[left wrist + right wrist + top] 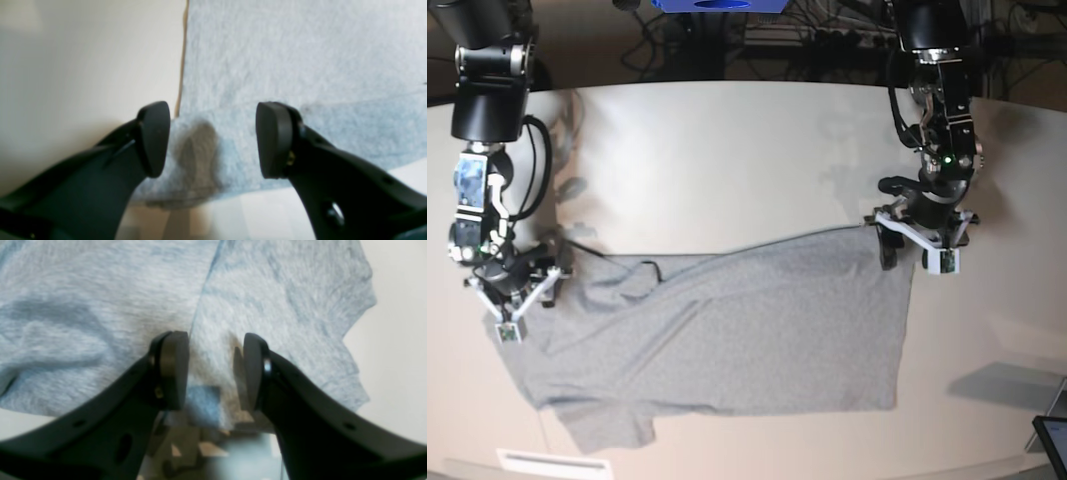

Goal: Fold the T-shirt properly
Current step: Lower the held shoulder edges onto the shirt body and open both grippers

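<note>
A: Where are we?
B: T-shirt point(727, 330) lies spread on the surface point(727, 150). At 9 o'clock, the right tool point(512, 290) straddles the sleeve seam, jaws half-wide, holding nothing.
A: And at 3?
B: Left tool point(919, 243), wide, over the hem corner. I'd say both must pinch next, then fold.
</note>
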`<action>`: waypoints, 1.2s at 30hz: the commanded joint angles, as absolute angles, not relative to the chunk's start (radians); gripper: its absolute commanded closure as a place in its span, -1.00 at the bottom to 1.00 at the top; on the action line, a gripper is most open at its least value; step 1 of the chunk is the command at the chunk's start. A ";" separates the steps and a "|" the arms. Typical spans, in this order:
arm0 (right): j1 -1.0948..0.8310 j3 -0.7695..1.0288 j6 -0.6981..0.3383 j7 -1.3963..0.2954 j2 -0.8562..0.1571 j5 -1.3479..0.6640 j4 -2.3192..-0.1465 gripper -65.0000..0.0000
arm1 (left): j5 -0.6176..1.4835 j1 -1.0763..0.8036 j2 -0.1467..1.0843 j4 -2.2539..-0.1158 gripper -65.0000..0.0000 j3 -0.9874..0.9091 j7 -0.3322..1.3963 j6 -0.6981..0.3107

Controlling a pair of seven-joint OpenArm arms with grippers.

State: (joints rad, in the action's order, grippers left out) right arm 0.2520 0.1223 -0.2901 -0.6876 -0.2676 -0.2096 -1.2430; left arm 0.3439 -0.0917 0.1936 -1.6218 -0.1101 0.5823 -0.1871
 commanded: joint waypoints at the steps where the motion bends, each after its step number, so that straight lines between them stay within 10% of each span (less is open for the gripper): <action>1: 0.282 0.127 -0.291 -0.664 -0.278 -0.216 -1.251 0.19 | 0.348 -0.070 0.205 -1.635 -0.21 -0.111 0.559 -0.188; 36: 0.001 0.211 -0.291 -0.734 -0.317 -0.214 -1.431 0.19 | 0.337 -0.259 0.371 -1.649 -0.21 -0.001 0.631 -0.263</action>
